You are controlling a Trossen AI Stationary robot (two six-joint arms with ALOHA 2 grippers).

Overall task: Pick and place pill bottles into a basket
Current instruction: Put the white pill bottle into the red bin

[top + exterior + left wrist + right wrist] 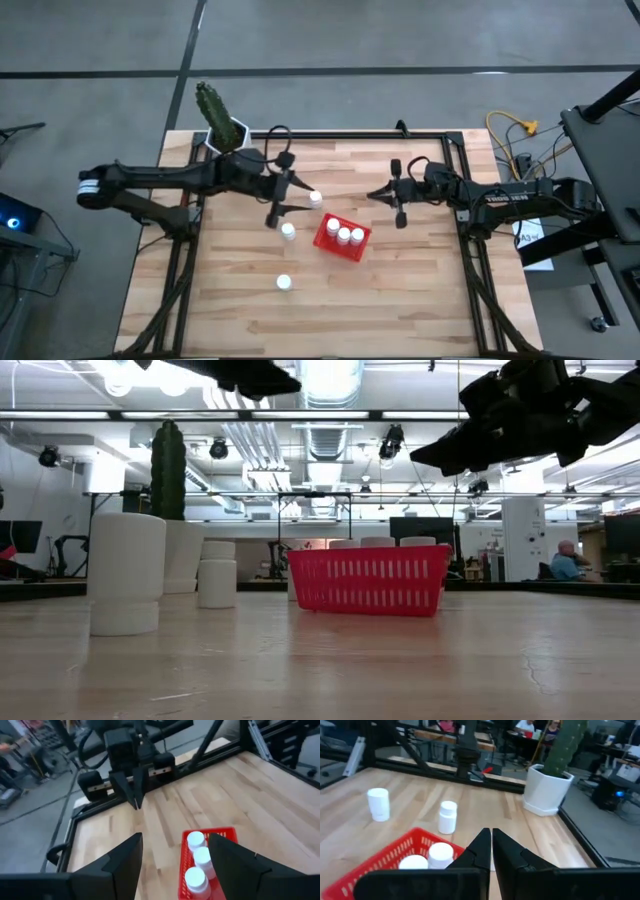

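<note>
Red basket (341,238) holds three pill bottles (345,234); left claw (277,206) spread apart, right claw (399,195) pressed together.

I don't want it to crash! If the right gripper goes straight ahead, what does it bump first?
Probably the pill bottle nearest the left gripper; the right gripper hangs high, though, so it may pass over it.

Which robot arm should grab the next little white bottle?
Probably the left. Its open left gripper hangs right by two loose pill bottles. The shut right gripper sits on the far side of the red basket, farther from all three loose bottles.
</note>
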